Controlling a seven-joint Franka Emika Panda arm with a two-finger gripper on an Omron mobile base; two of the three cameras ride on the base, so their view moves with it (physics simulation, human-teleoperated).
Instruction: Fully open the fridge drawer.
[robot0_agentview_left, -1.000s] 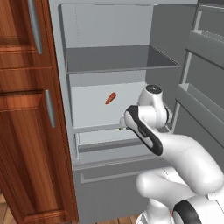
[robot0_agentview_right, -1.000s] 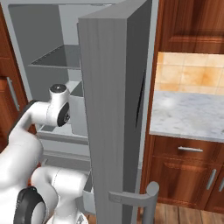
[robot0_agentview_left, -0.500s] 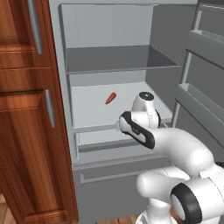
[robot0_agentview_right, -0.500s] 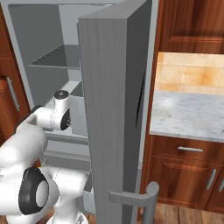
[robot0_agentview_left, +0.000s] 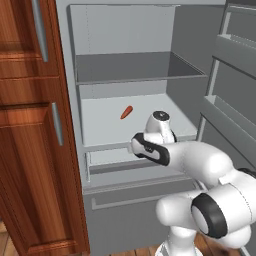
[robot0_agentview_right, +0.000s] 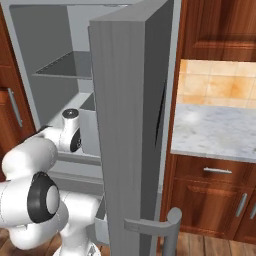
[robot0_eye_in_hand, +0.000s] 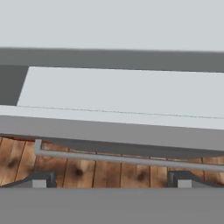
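Your gripper (robot0_eye_in_hand: 112, 179) stood with its jaws spread wide, the two fingertips (robot0_eye_in_hand: 40, 179) far apart and holding nothing. Just ahead of them ran the fridge drawer (robot0_eye_in_hand: 118, 103), its darker front strip nearest the gripper and its pale floor stretching beyond. The drawer (robot0_agentview_left: 107, 159) sat only slightly pulled out. Above and beyond it, a carrot (robot0_agentview_left: 126, 112) lay on the white shelf (robot0_agentview_left: 145, 122).

Rendered home kitchen, open grey fridge (robot0_agentview_left: 125, 75) ahead of the pincer, carrot (robot0_agentview_left: 126, 112) on its shelf, wooden cabinets (robot0_agentview_left: 30, 125) to the left, marble counter (robot0_agentview_right: 215, 132) with tiled backsplash (robot0_agentview_right: 217, 85) far right, plank floor (robot0_eye_in_hand: 105, 173) below
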